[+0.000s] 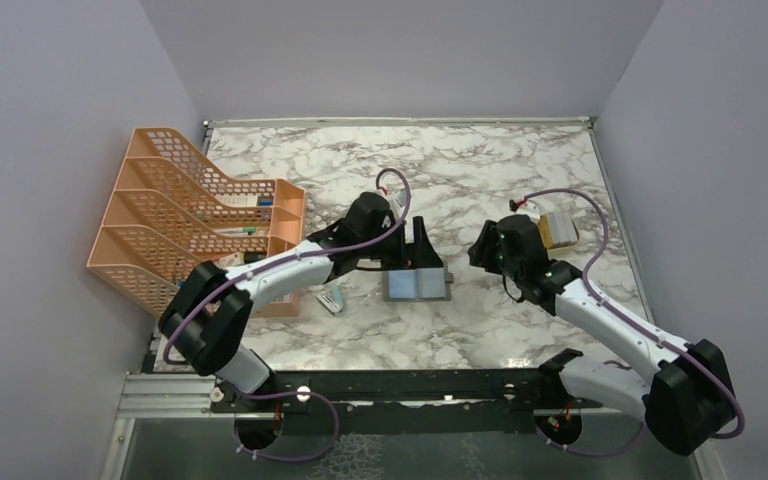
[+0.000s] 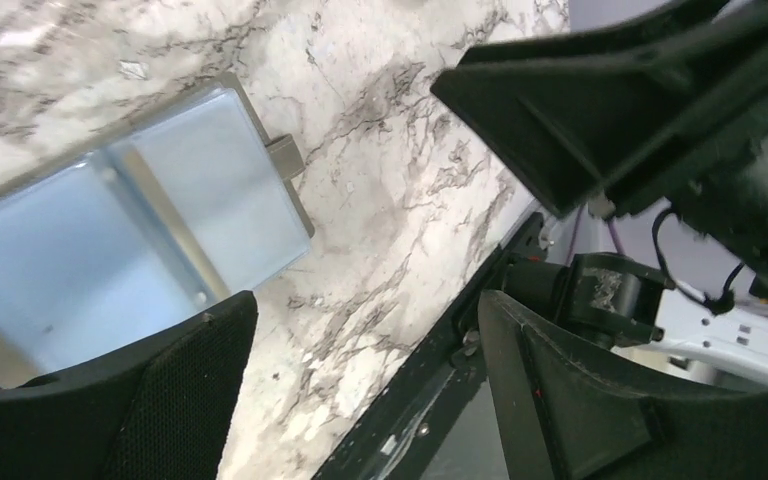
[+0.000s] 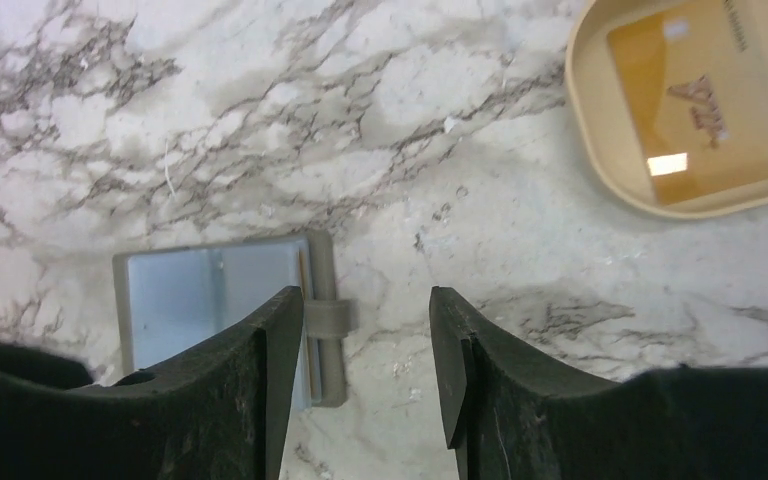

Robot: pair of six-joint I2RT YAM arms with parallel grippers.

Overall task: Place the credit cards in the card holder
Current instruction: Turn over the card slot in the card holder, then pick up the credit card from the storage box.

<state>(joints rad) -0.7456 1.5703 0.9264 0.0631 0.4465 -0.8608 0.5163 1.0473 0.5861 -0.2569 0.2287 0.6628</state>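
The card holder [image 1: 417, 284] lies open on the marble table, light blue inside up, its grey snap tab [image 3: 328, 318] pointing right. It also shows in the left wrist view [image 2: 140, 220] and the right wrist view [image 3: 210, 295]. A thin tan strip runs along its right pocket edge. A tan-gold credit card [image 3: 700, 100] lies in the shallow tan tray [image 1: 558, 230]. My left gripper [image 1: 412, 250] is open and empty over the holder's far edge; it also shows in its wrist view [image 2: 365, 340]. My right gripper [image 1: 482, 250] is open and empty just right of the holder, above the tab [image 3: 365, 300].
An orange mesh file rack [image 1: 200, 215] stands at the left, with a small flat object [image 1: 332, 300] on the table by its near corner. The tan tray's rim [image 3: 590, 160] is right of my right gripper. A black rail [image 1: 410, 385] runs along the near edge.
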